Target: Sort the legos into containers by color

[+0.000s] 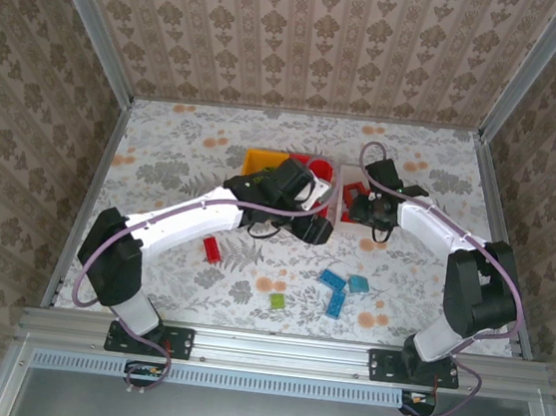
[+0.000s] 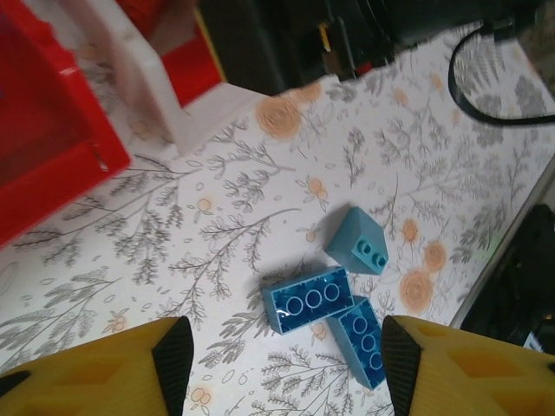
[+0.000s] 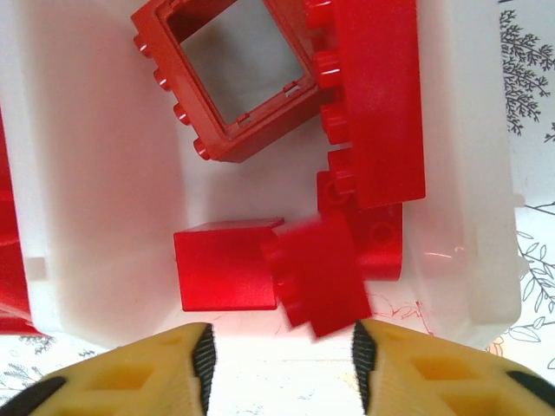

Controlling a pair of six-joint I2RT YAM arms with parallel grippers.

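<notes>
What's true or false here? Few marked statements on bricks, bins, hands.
1. The white bin holds red bricks, one an open square frame. True.
2. Three blue bricks sit in the white bin. False: they lie on the table.
3. The left hand grips a blue brick. False: open, holding nothing.
4. A red brick lies loose on the table. True.
5. The right hand is over the blue bricks. False: over the white bin.

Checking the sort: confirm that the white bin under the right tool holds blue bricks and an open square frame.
Not blue. The right wrist view shows the white bin under the right tool holding red bricks and an open square frame.
</notes>
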